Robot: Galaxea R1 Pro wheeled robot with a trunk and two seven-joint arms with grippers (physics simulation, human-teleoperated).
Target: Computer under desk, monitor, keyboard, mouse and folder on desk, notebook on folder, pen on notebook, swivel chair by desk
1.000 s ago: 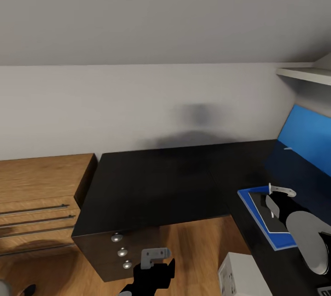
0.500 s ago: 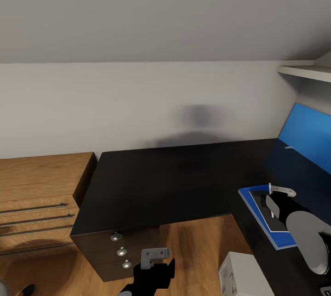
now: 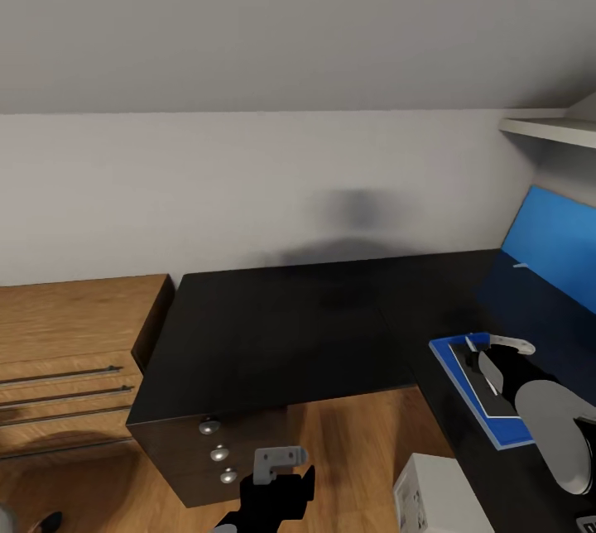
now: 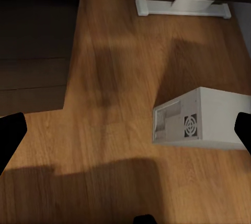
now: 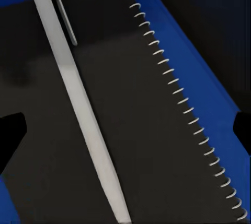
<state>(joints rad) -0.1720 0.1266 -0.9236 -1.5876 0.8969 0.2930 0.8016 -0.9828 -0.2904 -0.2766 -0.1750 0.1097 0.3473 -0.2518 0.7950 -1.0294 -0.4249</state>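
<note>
On the desk [image 3: 273, 334] at the right lies the blue folder [image 3: 457, 372] with the dark spiral notebook [image 5: 157, 130] on top. The pale pen [image 5: 78, 98] rests loose along the notebook, and its end [image 3: 473, 343] shows beside my right gripper [image 3: 497, 353]. That gripper [image 5: 125, 132] hovers just above them, open, its dark fingertips [image 5: 10, 135] well apart on either side of the pen. My left gripper [image 3: 277, 467] hangs low before the desk drawers, open [image 4: 125, 135] and empty over the wood floor. The white computer [image 3: 439, 496] stands on the floor [image 4: 201, 119] beside the desk.
A light wood dresser [image 3: 66, 343] with bar handles adjoins the desk's left end. The desk's drawers [image 3: 217, 452] have round silver knobs. A blue back panel [image 3: 550, 247] rises at the right under a white shelf [image 3: 550, 132]. Sloped ceiling above.
My right gripper's fingers have spread apart, and the pen's pale end now lies free on the notebook beside them. The left arm has not moved.
</note>
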